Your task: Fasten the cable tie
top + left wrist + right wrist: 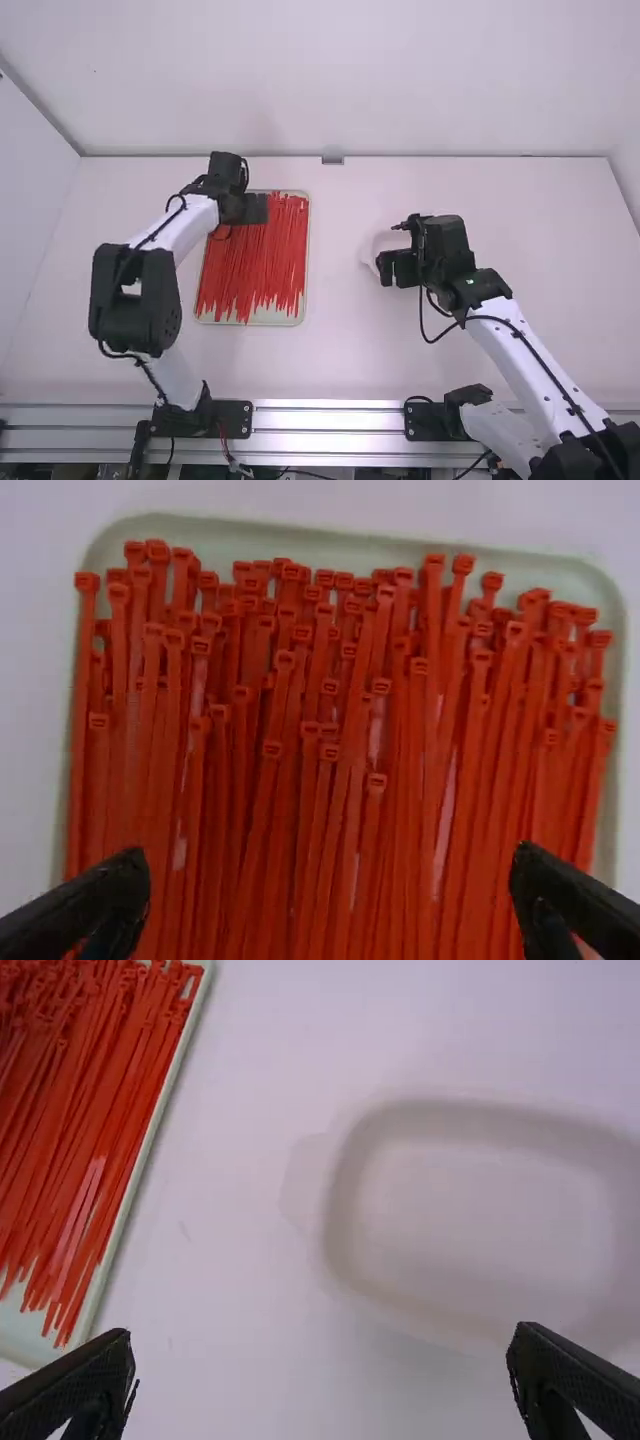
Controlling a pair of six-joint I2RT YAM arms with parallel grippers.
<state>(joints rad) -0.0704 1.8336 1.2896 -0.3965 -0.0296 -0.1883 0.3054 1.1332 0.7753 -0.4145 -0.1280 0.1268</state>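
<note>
A heap of dozens of orange-red cable ties lies on a pale rectangular tray left of the table's middle. My left gripper hangs over the far end of the heap, open, with nothing between its fingers. My right gripper stands open and empty over a white dish right of the tray.
The white dish looks empty. Bare white table surrounds the tray and dish, with walls at the far edge and the sides. A small grey fitting sits at the back wall.
</note>
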